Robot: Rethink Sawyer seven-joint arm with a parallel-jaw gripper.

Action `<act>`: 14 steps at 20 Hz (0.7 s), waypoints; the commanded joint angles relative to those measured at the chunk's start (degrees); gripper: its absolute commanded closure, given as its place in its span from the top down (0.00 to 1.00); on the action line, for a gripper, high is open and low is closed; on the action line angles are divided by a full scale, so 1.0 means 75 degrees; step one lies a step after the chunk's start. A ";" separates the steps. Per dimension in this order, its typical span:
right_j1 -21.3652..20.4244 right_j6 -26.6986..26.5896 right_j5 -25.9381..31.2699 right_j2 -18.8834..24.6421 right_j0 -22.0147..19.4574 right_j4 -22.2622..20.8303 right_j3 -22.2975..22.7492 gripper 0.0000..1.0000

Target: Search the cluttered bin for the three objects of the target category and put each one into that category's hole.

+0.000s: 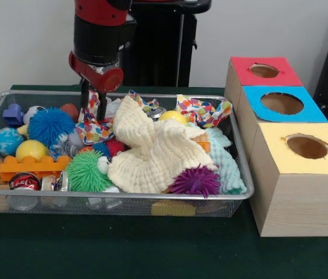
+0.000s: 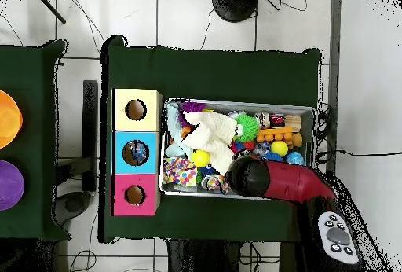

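Note:
The wire mesh bin (image 1: 152, 196) is full of toys and cloths; it also shows in the overhead view (image 2: 316, 139). My gripper (image 1: 93, 113) is lowered into the bin's far left part, its fingers (image 1: 85, 96) apart on either side of a fold of multicoloured cloth (image 1: 94, 129). Clear crinkly plastic (image 1: 21, 201), likely a bottle, lies against the front wall at the left, with more (image 1: 103, 202) beside it. The blue-topped box's hole (image 1: 282, 103) is to the right of the bin. From overhead, something pale and blue lies inside that hole (image 2: 135, 152). The arm (image 2: 283, 181) hides the gripper there.
A cream cloth (image 1: 152, 151) covers the bin's middle, beside a mint cloth (image 1: 228, 165). Spiky balls in blue (image 1: 50, 125), green (image 1: 85, 171) and purple (image 1: 196, 181), a red can (image 1: 24, 181) and an orange brick (image 1: 33, 168) lie around. Red-topped (image 1: 264, 70) and yellow-topped (image 1: 307, 146) boxes flank the blue one.

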 commanded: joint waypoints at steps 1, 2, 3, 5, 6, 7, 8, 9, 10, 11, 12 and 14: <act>0.0675 0.0319 -0.0897 0.0241 0.0023 -0.0350 0.0033 1.00; 0.0623 0.0321 -0.0956 0.0161 0.0065 -0.0372 -0.0058 1.00; 0.0570 0.0323 -0.1015 0.0082 0.0107 -0.0394 -0.0148 1.00; 0.0416 0.0175 -0.0938 0.0051 0.0077 -0.0398 -0.0248 1.00; 0.0400 0.0200 -0.1065 0.0014 0.0084 -0.0399 -0.0289 1.00; 0.0384 0.0226 -0.1192 -0.0023 0.0091 -0.0400 -0.0329 1.00; 0.0388 0.0303 -0.1310 -0.0092 0.0127 -0.0386 -0.0344 1.00; 0.0406 0.0422 -0.1422 -0.0169 0.0190 -0.0344 -0.0320 1.00; 0.0433 0.0502 -0.1509 -0.0253 0.0247 -0.0320 -0.0318 1.00; 0.0463 0.0542 -0.1582 -0.0289 0.0284 -0.0293 -0.0321 1.00; 0.0493 0.0582 -0.1656 -0.0325 0.0322 -0.0266 -0.0323 1.00; 0.0539 0.0555 -0.1677 -0.0372 0.0377 -0.0207 -0.0394 1.00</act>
